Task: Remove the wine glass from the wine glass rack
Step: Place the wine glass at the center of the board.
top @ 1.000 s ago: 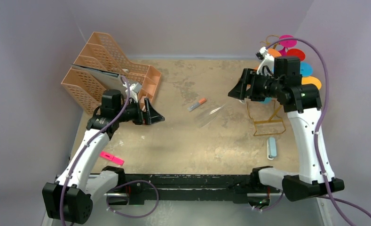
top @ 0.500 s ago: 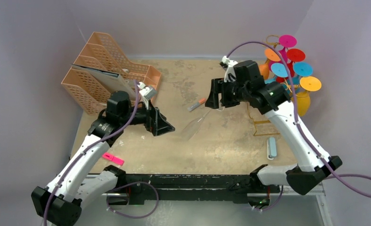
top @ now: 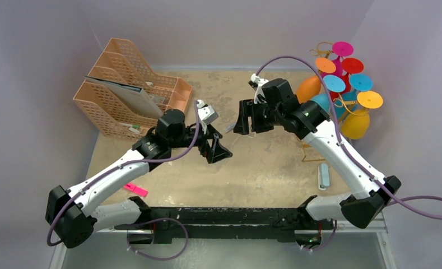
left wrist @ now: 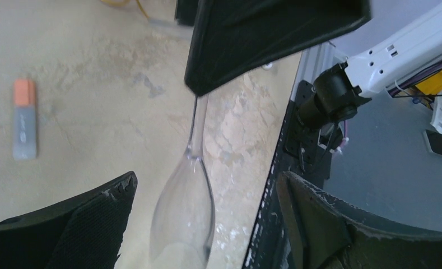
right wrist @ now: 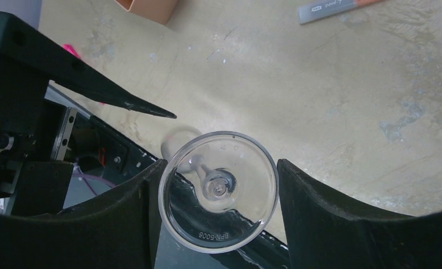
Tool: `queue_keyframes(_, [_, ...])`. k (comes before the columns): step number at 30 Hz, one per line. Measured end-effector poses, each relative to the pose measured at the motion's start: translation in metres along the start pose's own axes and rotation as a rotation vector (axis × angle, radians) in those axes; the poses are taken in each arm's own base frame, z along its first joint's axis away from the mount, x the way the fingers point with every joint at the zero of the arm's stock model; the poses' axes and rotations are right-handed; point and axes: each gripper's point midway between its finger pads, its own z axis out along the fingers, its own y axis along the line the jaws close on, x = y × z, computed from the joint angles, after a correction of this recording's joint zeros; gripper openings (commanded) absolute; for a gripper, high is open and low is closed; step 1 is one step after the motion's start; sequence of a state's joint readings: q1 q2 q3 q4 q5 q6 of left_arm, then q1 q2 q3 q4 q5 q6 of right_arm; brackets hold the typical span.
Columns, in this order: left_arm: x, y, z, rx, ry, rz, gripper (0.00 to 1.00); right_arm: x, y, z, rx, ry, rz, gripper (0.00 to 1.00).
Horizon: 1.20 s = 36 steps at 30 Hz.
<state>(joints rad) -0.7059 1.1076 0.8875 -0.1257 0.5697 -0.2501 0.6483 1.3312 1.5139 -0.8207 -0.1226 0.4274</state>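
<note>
A clear wine glass (right wrist: 218,190) is held in the air over the middle of the table. My right gripper (right wrist: 218,171) is shut on its round foot, seen from below. The stem and bowl (left wrist: 185,213) run down toward my left gripper (left wrist: 206,182), which is open with the bowl between its fingers and a gap on both sides. In the top view the two grippers, left (top: 217,151) and right (top: 242,117), face each other closely and the glass hardly shows. The gold wire wine glass rack (top: 321,147) stands at the right edge with several coloured glasses (top: 334,84) hanging on it.
A peach lattice file organiser (top: 123,84) stands at the back left. A grey and orange marker (left wrist: 25,117) lies on the table near the middle. A pink item (top: 133,189) lies front left and a pale blue item (top: 323,175) lies by the rack base.
My right gripper has carried the clear glass leftward, away from the rack, toward the table's middle. My left gripper has moved right and now has the bowl between its open fingers.
</note>
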Motion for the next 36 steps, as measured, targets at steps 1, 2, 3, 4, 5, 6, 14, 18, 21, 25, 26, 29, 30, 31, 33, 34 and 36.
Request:
queue_keyframes(1, [-0.006,-0.001,0.002,0.009,-0.024,0.027,0.9,0.0,0.0,0.0,-0.001,-0.002,0.004,0.33])
queue_keyframes(2, [-0.011,-0.002,0.004,0.015,-0.043,0.043,0.89,0.0,0.0,0.001,-0.003,-0.005,0.007,0.33])
queue_keyframes(3, [-0.017,-0.003,0.005,0.025,-0.067,0.068,0.86,0.0,0.0,0.0,-0.004,-0.008,0.01,0.33])
queue_keyframes(4, [-0.023,-0.004,0.006,0.036,-0.091,0.093,0.84,0.0,0.001,0.0,-0.006,-0.011,0.014,0.33])
queue_keyframes(5, [-0.027,-0.006,0.008,0.049,-0.112,0.115,0.82,0.001,0.001,0.0,-0.007,-0.014,0.016,0.33])
queue_keyframes(6, [-0.03,-0.007,0.009,0.061,-0.126,0.13,0.8,0.001,0.001,-0.001,-0.009,-0.017,0.019,0.33])
queue_keyframes(14, [-0.023,-0.008,0.02,0.126,-0.111,0.189,0.65,-0.001,0.009,-0.008,-0.054,-0.049,0.037,0.33])
queue_keyframes(18, [-0.017,-0.005,0.027,0.142,-0.095,0.201,0.51,0.0,0.014,-0.008,-0.082,-0.045,0.045,0.33])
queue_keyframes(21, [-0.012,-0.002,0.033,0.157,-0.08,0.201,0.36,0.001,0.014,-0.008,-0.084,-0.041,0.05,0.33])
queue_keyframes(25, [-0.005,-0.002,0.038,0.18,-0.061,0.192,0.13,0.002,0.015,-0.009,-0.087,-0.042,0.052,0.33])
queue_keyframes(26, [-0.005,-0.003,0.038,0.187,-0.059,0.191,0.08,0.003,0.015,-0.009,-0.088,-0.043,0.052,0.33])
queue_keyframes(29, [-0.005,-0.006,0.037,0.205,-0.061,0.2,0.0,0.006,0.014,-0.01,-0.092,-0.045,0.06,0.34])
queue_keyframes(30, [-0.004,-0.007,0.037,0.211,-0.057,0.202,0.0,0.007,0.014,-0.011,-0.094,-0.047,0.062,0.37])
queue_keyframes(31, [-0.003,-0.008,0.037,0.216,-0.053,0.201,0.0,0.008,0.014,-0.011,-0.096,-0.047,0.065,0.44])
queue_keyframes(33, [-0.002,-0.01,0.038,0.225,-0.041,0.197,0.0,0.01,0.014,-0.011,-0.106,-0.05,0.072,0.59])
queue_keyframes(34, [-0.001,-0.01,0.038,0.231,-0.033,0.194,0.0,0.011,0.015,-0.011,-0.113,-0.051,0.075,0.66])
queue_keyframes(36, [0.001,-0.011,0.037,0.239,-0.022,0.189,0.0,0.014,0.016,-0.009,-0.126,-0.056,0.086,0.75])
